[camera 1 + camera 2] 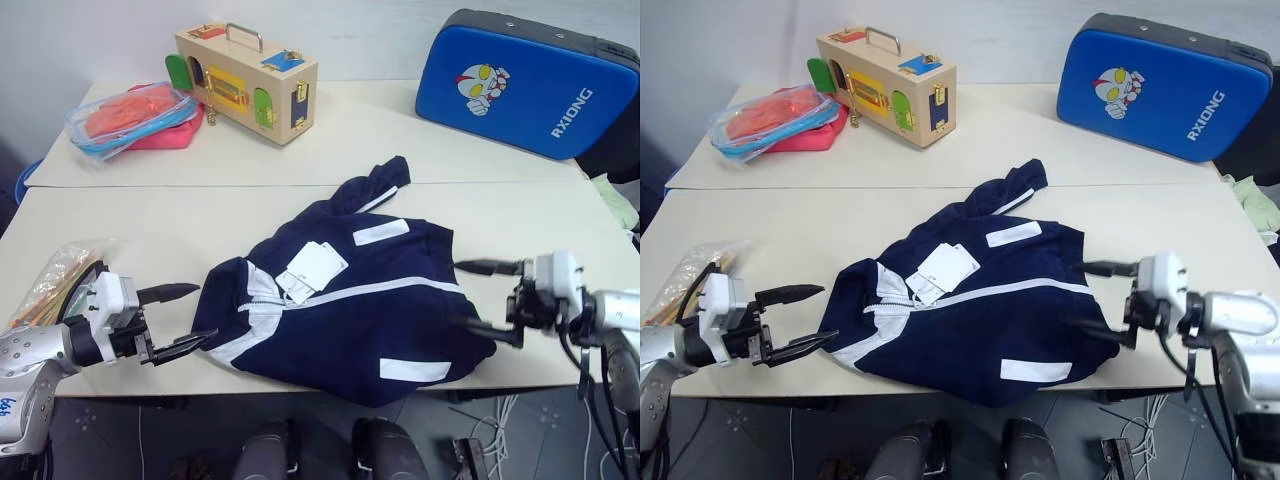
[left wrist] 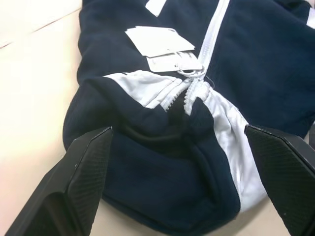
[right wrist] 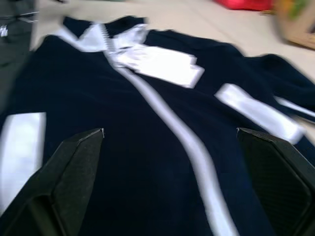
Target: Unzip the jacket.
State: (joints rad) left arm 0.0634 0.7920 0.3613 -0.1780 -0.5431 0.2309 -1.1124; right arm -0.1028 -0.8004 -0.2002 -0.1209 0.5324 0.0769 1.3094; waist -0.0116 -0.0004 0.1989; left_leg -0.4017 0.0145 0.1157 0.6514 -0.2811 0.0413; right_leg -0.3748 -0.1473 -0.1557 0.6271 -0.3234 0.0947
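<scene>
The navy jacket (image 1: pixel 350 310) lies flat on the near table, collar toward my left and hem toward my right. Its white zipper (image 1: pixel 380 290) runs closed across the front, parted a little at the collar, where the pull (image 2: pixel 193 73) sits. White paper tags (image 1: pixel 312 270) rest beside it. My left gripper (image 1: pixel 205 312) is open at the collar end, one finger on each side of the collar edge, holding nothing. My right gripper (image 1: pixel 457 294) is open at the hem end, fingers (image 3: pixel 74 167) spread over the fabric and empty.
On the far table stand a wooden latch box (image 1: pixel 248 70), a blue padded case (image 1: pixel 525 82) and a clear pouch of orange and red items (image 1: pixel 130 118). A plastic bag (image 1: pixel 55 280) lies by my left arm. The table's front edge (image 1: pixel 150 385) runs just below the jacket.
</scene>
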